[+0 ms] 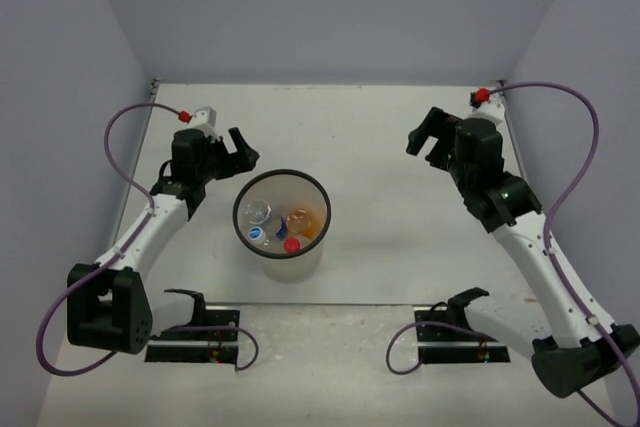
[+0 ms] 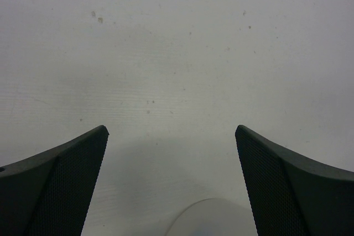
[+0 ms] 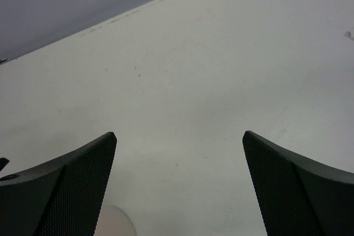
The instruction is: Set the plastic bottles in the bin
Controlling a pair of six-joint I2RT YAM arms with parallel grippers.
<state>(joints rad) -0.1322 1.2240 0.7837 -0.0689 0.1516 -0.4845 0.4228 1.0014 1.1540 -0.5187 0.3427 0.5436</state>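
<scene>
The bin (image 1: 246, 237), a round translucent white bucket with a thin black rim, stands left of the middle of the table, towards the near edge. Inside it lie several plastic bottles: a clear one (image 1: 257, 211), one with a blue cap (image 1: 257, 234), one with a red cap (image 1: 291, 244) and a stubby orange one (image 1: 301, 220). My left gripper (image 1: 243, 150) is open and empty, just up and left of the bin. My right gripper (image 1: 424, 137) is open and empty, well to the right of the bin. The bin shows in neither the left wrist view (image 2: 213, 219) nor the right wrist view (image 3: 115, 222).
Grey walls enclose the white table (image 1: 360, 127) on three sides. Two black mounts with cables (image 1: 195, 332) (image 1: 455, 337) sit at the near edge. Purple cables loop beside each arm.
</scene>
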